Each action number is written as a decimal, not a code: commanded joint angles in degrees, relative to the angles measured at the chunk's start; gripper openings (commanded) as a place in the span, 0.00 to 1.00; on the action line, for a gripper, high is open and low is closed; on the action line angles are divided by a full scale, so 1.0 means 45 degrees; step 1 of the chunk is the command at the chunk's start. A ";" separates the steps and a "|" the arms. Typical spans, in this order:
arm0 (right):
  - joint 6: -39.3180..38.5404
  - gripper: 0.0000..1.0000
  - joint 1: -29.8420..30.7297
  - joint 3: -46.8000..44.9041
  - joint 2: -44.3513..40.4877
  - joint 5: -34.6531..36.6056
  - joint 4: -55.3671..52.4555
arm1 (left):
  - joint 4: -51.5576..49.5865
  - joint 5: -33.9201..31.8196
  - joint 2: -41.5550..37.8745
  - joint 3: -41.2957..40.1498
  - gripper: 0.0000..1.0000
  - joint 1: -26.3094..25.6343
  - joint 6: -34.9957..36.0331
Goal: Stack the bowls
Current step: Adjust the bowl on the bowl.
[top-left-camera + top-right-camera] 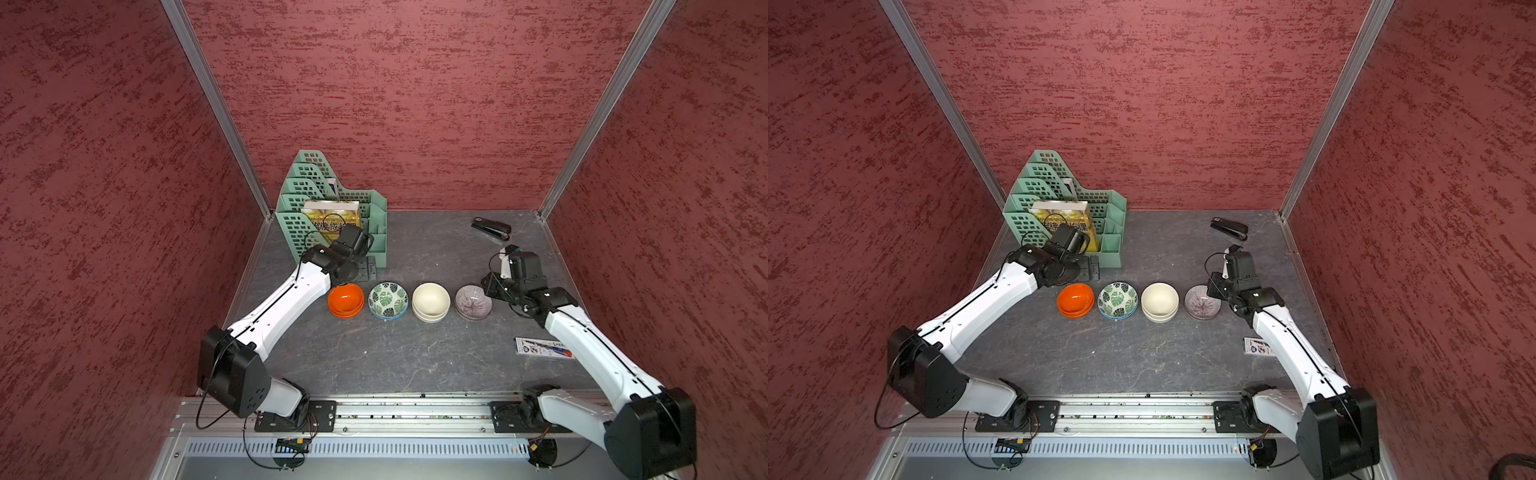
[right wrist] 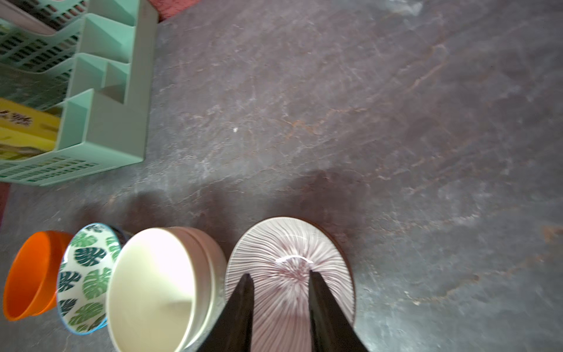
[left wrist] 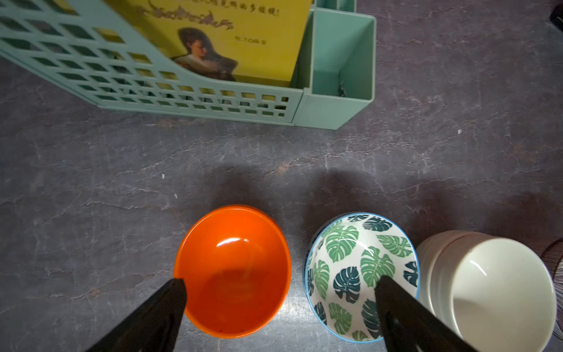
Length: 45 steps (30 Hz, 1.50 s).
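Note:
Four bowl stacks stand in a row across the table's middle, seen in both top views. From the left they are the orange bowls (image 1: 345, 301), the leaf-patterned bowls (image 1: 388, 300), the cream bowls (image 1: 431, 301) and the pink-grey lined bowls (image 1: 473, 302). In each stack a second rim shows under the top bowl. My left gripper (image 3: 281, 279) hangs open above the gap between the orange bowl (image 3: 234, 274) and the leaf bowl (image 3: 359, 274). My right gripper (image 2: 280, 274) hovers over the lined bowl (image 2: 289, 243), its fingers apart with nothing between them.
A green file organiser (image 1: 316, 195) holding a yellow book (image 1: 330, 216) stands at the back left, just behind my left wrist. A black stapler (image 1: 491, 228) lies at the back right. A printed card (image 1: 536, 345) lies under my right forearm. Red walls close in three sides.

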 commanded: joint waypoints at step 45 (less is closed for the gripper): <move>-0.0760 0.35 0.4356 0.3833 0.4746 0.0649 0.1279 | -0.0832 0.0794 -0.2350 -0.4687 0.71 0.0478 -0.3640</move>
